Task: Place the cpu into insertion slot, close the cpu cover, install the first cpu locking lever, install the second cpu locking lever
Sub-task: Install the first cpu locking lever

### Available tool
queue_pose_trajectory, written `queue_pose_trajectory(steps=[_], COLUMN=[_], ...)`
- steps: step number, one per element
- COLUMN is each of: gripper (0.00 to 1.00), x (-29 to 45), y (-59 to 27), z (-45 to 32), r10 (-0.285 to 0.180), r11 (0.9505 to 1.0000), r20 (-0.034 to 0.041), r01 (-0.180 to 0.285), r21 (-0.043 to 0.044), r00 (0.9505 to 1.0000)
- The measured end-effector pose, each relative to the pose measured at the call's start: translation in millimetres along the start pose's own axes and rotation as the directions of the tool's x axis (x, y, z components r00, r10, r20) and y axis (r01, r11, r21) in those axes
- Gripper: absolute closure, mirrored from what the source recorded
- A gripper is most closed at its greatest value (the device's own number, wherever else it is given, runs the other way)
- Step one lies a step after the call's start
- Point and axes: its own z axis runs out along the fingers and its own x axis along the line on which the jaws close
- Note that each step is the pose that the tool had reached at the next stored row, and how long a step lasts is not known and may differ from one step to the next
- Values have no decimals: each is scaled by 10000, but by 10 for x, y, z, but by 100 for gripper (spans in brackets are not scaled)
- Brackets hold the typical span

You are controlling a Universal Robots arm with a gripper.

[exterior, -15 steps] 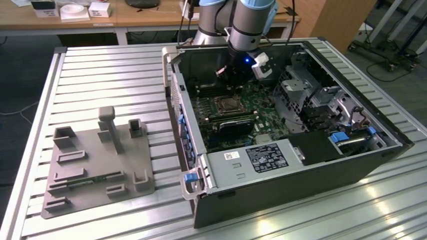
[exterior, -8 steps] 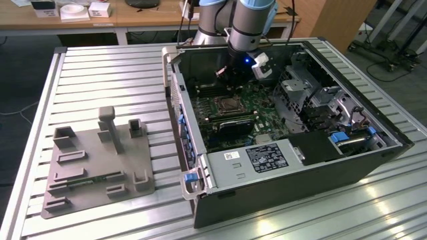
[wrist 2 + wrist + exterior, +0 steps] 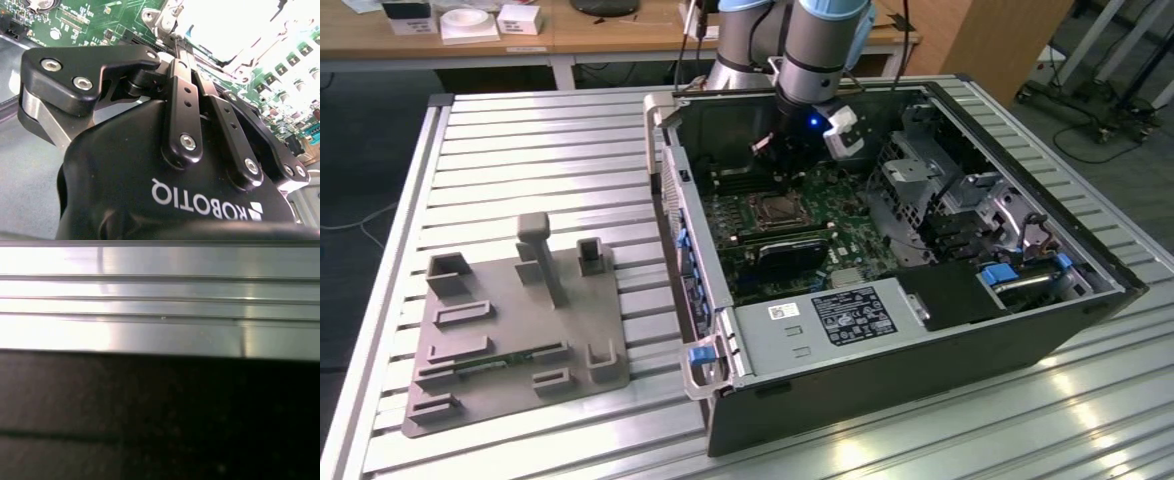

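Blown-out glare on the insertion slot in the second wrist view

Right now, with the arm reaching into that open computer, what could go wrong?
The gripper sits right at the metal edge of the insertion slot, so a slight slip might scrape or bend it. Small components crowd the green motherboard around it and could get knocked. The arm also passes close over the case rim and might bump it.
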Motion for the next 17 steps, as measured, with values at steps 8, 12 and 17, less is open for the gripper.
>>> queue_pose_trajectory(steps=[8,12,17], gripper=[90,90,90], x=[-2,-2,1], y=[5,6,6], z=[-59,-76,-95], r10=[0,0,-1], r11=[10000,10000,10000], r20=[7,7,5], r01=[0,0,1], r21=[-12,-13,-11], r00=[10000,10000,10000])
